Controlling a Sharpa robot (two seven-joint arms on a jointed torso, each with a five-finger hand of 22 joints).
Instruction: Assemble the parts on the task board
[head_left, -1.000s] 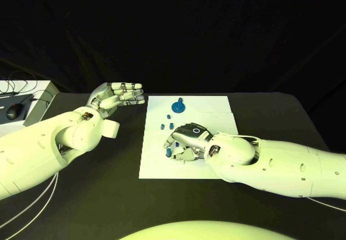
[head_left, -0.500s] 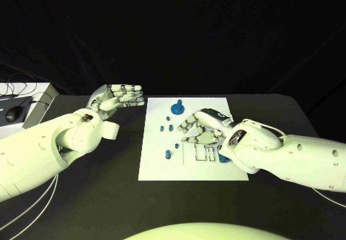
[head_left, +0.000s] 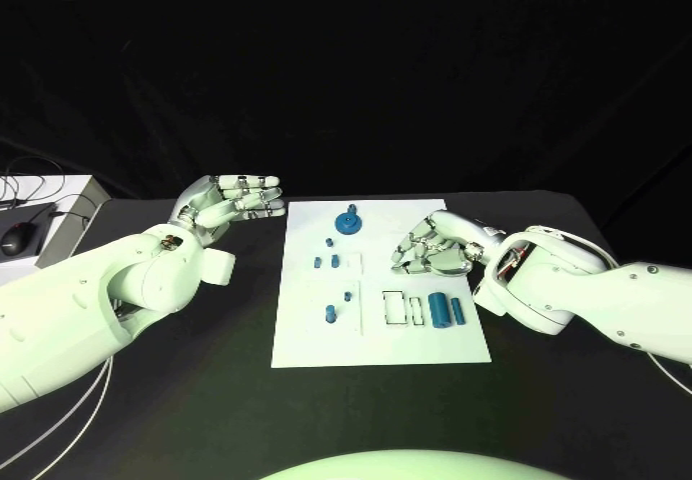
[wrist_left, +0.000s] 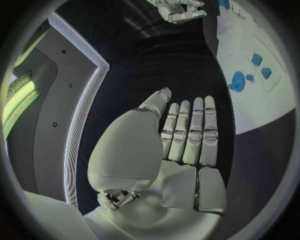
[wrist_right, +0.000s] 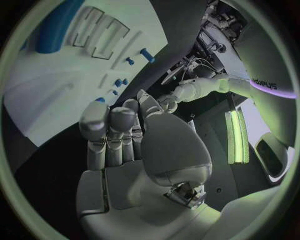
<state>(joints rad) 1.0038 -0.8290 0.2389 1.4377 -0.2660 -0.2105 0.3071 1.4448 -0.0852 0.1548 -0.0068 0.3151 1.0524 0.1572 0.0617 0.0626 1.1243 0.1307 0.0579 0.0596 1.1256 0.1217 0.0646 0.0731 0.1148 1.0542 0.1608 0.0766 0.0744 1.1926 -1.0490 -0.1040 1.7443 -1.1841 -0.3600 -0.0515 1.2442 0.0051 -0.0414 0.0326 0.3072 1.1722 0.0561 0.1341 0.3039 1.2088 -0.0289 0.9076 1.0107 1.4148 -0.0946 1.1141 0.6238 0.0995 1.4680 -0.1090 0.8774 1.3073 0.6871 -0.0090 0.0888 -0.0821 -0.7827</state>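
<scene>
Here the black table (head_left: 173, 390) carries the white task board (head_left: 378, 345) at its middle, and the robot's two arms reach in from opposite sides.

The left hand (head_left: 231, 201) hovers off the board's left edge, near its far left corner; its fingers lie straight and side by side with the thumb alongside, and it holds nothing. The right hand (head_left: 433, 247) hangs over the board's right edge, in the far half; its fingers are curled loosely inward, and no part shows between them, though the palm side is hidden in the head view, so a small piece there cannot be ruled out.

Parts on the board, largest first: one round blue disc part (head_left: 349, 219) with an upright stub, near the far edge; two blue cylinders (head_left: 438, 311) lying side by side near the right edge, beside two empty rectangular slots (head_left: 394, 308); and about five small blue pegs (head_left: 330, 313) in the left half, two of them paired at mid-board, one toward the far edge, two toward the near edge. The exact peg count is uncertain at this size.

Judged from this layout, the assembly is only partly done: the empty slots show places unfilled, and whether the small pegs are seated or merely lying loose cannot be told.
</scene>
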